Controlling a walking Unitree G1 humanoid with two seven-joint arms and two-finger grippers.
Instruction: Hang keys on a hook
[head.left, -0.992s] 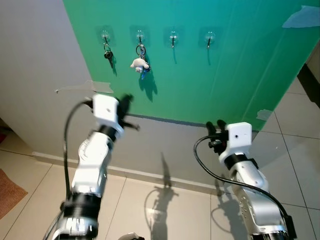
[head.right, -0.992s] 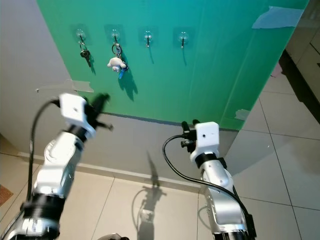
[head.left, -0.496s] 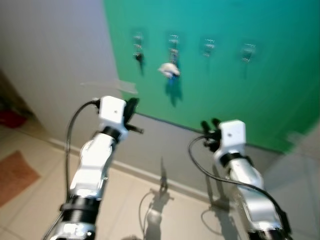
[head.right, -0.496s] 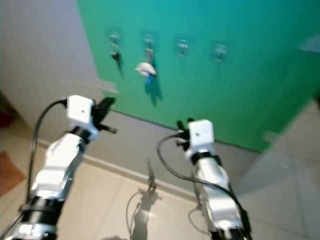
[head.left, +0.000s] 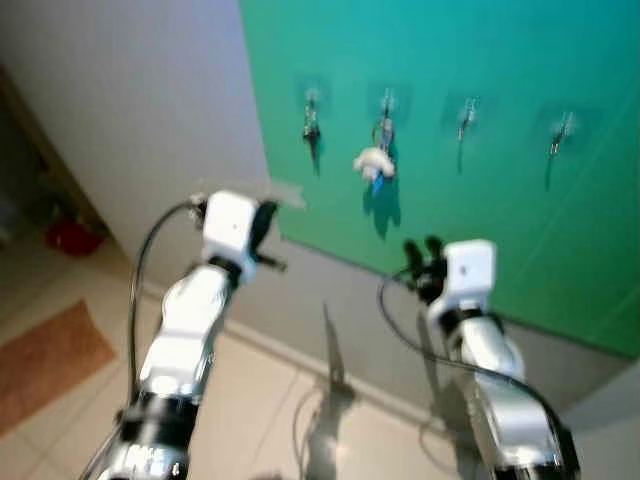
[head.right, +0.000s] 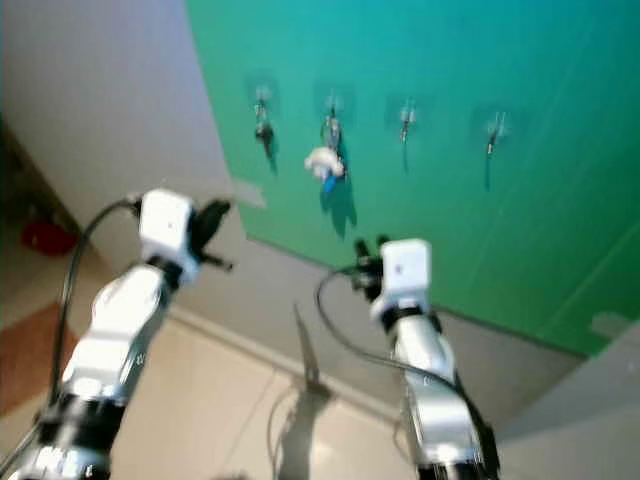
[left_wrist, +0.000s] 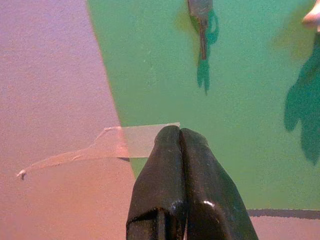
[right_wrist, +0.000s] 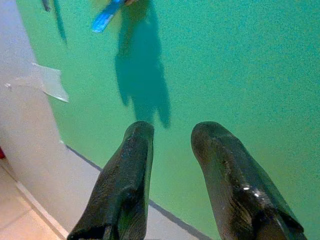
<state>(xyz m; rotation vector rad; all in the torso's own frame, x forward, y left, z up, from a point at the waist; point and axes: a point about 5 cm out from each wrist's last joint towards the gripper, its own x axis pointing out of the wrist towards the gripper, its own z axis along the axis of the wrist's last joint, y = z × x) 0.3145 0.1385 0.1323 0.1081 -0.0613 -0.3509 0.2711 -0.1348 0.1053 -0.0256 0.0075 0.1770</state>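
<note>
Hanging on the green panel (head.left: 480, 60), left to right, are a dark key (head.left: 311, 125), a key bunch with a white charm (head.left: 374, 160) and two bare hooks (head.left: 466, 115). The left gripper (left_wrist: 180, 137) has its fingers pressed together on nothing; the right gripper (right_wrist: 172, 137) is spread, empty. Keys are likely light, stiff and jingly; I'd grasp the ring. No readable writing.

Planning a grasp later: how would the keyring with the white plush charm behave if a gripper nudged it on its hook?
The white plush charm dangles freely from a hook, so it would probably swing rather than resist. It looks soft and light. The blue tag beneath likely flops too, though blur hides detail.
</note>
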